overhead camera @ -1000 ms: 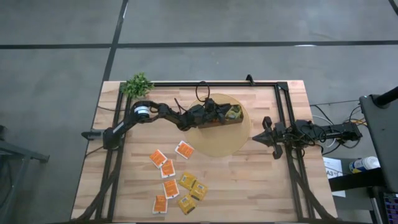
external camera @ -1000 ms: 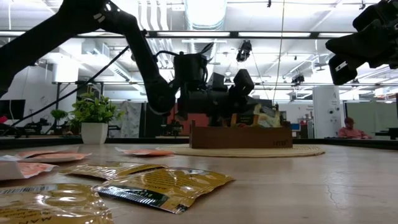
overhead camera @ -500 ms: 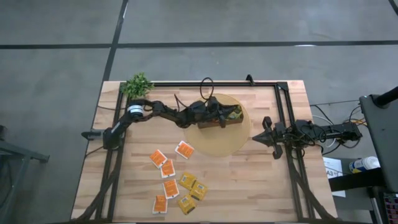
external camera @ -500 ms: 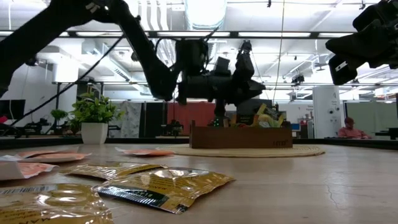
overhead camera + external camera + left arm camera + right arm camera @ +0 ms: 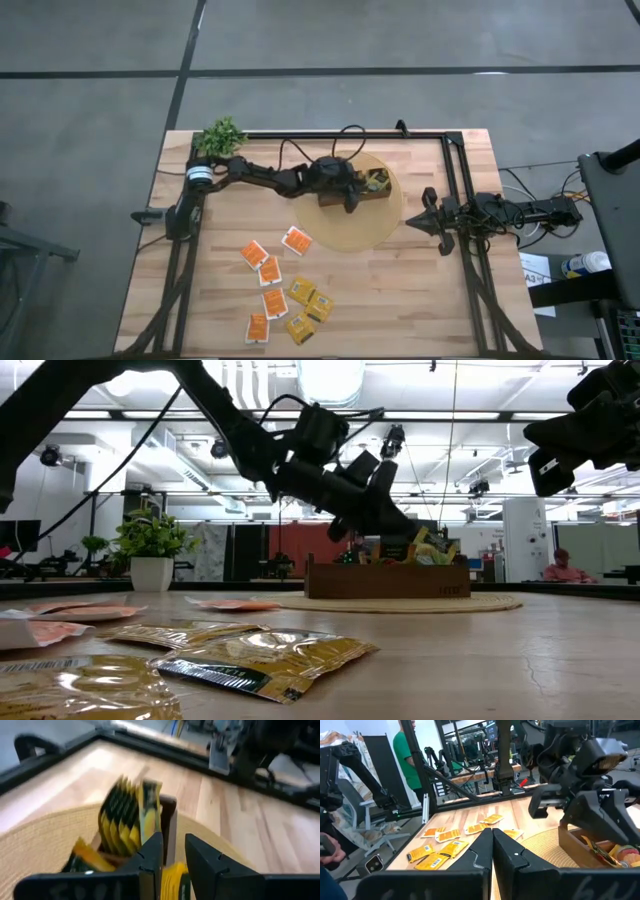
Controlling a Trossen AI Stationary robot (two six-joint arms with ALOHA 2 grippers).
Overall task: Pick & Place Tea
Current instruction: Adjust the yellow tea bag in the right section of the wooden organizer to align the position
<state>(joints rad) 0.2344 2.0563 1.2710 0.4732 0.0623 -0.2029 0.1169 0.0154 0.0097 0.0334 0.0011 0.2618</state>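
While the left gripper (image 5: 352, 203) is hanging over the wooden box (image 5: 372, 187) on the round mat (image 5: 375, 232) from above, the right gripper (image 5: 427, 222) is waiting beside the mat, and orange (image 5: 254, 254) and yellow tea sachets (image 5: 311, 301) are lying scattered on the table (image 5: 420, 300). At table height, that left gripper (image 5: 398, 520) is angling down at the box (image 5: 387, 579), sachets standing inside. Through the left wrist, its fingers (image 5: 149, 857) are sitting slightly parted, nothing visible between them, yellow sachets (image 5: 122, 817) packing the compartment ahead. Through the right wrist, the fingers (image 5: 481, 851) are pressing together, empty.
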